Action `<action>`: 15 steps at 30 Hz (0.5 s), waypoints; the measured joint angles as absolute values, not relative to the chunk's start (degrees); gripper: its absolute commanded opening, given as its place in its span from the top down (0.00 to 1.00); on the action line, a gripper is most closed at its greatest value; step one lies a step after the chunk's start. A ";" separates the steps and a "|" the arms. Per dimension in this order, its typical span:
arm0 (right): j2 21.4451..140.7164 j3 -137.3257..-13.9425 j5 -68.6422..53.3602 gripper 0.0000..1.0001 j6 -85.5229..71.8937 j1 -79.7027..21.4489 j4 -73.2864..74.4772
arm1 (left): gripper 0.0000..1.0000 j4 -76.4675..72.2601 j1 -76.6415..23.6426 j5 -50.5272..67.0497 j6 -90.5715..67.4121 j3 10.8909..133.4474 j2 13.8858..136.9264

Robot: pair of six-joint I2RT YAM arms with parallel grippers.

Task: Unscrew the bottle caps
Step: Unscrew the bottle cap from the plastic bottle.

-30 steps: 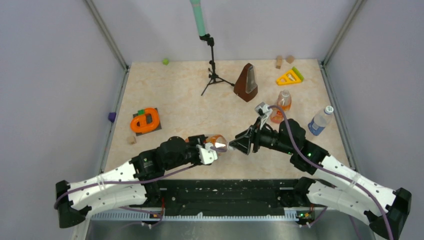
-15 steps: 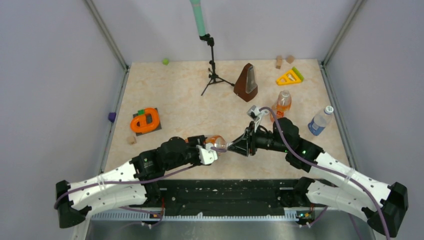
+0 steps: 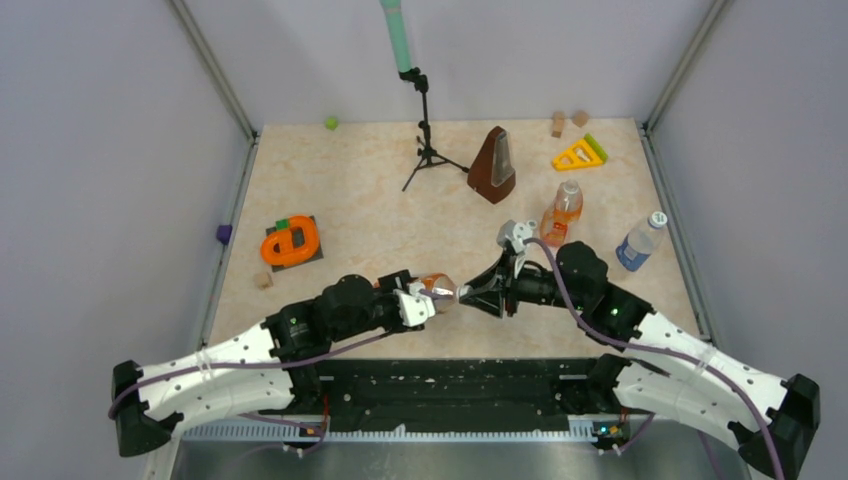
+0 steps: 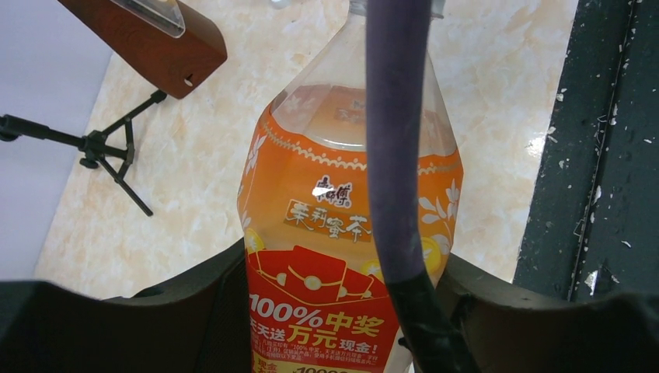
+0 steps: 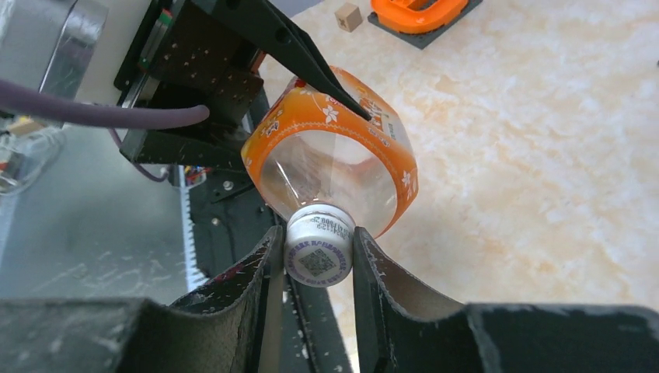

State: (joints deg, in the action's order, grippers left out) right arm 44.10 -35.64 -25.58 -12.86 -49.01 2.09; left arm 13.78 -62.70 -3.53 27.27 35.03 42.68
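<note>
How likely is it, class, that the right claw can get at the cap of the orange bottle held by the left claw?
Likely yes: the right claw sits around the white cap, a finger against each side. The left claw grips the orange bottle by its body, leaving the neck clear.

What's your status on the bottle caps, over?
Left end effector shut on squat orange bottle. Right end effector shut on its cap, cap on the neck. Purple cable crosses left wrist view; nothing blocks the cap.
</note>
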 measured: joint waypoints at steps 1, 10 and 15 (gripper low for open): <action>44.14 -35.55 -25.85 1.00 -11.53 -49.01 1.74 | 1.00 14.06 -62.26 -3.03 26.70 35.11 42.70; 48.12 -32.01 -32.29 1.00 2.96 -48.95 -10.41 | 1.00 19.27 -51.22 11.73 21.74 35.92 40.97; 51.24 -32.29 -38.28 0.99 11.53 -48.95 -10.17 | 1.00 25.06 -49.04 17.15 19.77 37.36 41.82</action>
